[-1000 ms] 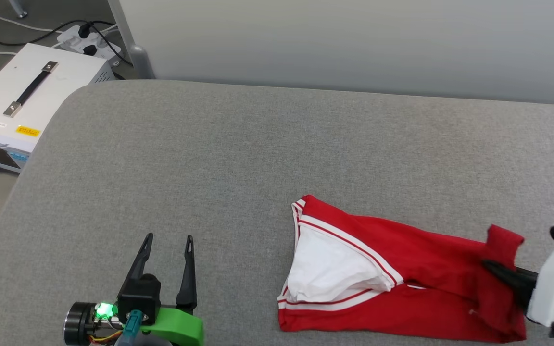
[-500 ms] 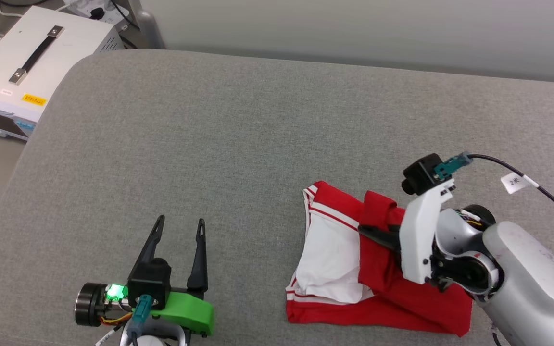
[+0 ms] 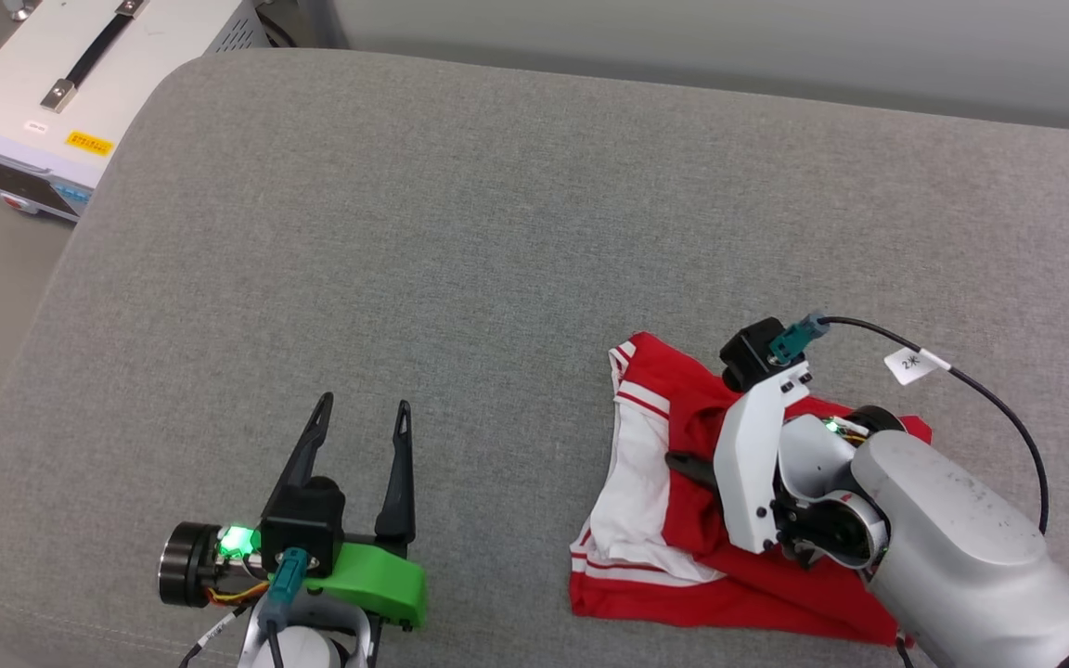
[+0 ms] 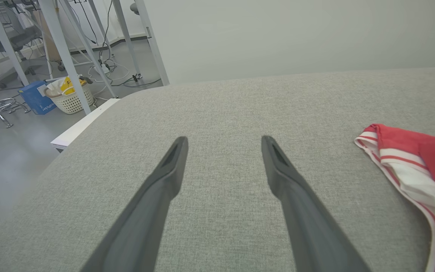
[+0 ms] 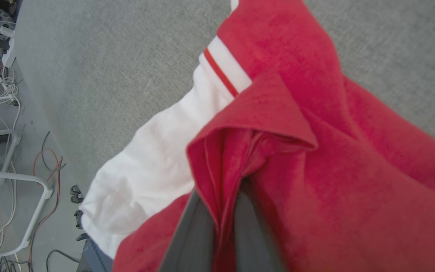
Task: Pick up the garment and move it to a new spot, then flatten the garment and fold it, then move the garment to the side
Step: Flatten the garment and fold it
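While the right gripper [image 3: 676,459] is clamped tight on a red fold of the shirt [image 3: 683,594], the left gripper [image 3: 363,404] sits idle. Its fingers are spread wide over bare grey cushion [image 3: 497,232] with nothing between them.

Right wrist view: the right gripper [image 5: 221,204] has both fingers pressed together with red cloth pinched in the seam. The shirt [image 5: 315,151] folds over its white sleeve there.

The shirt is bunched at the cushion's front right, near the front edge. The white sleeve and striped trim face left.

Left wrist view: the left gripper [image 4: 224,139] points across open cushion, and the shirt [image 4: 410,158] is off to its right, apart from it.

A white box [image 3: 52,83] with a black handle sits past the far-left corner.
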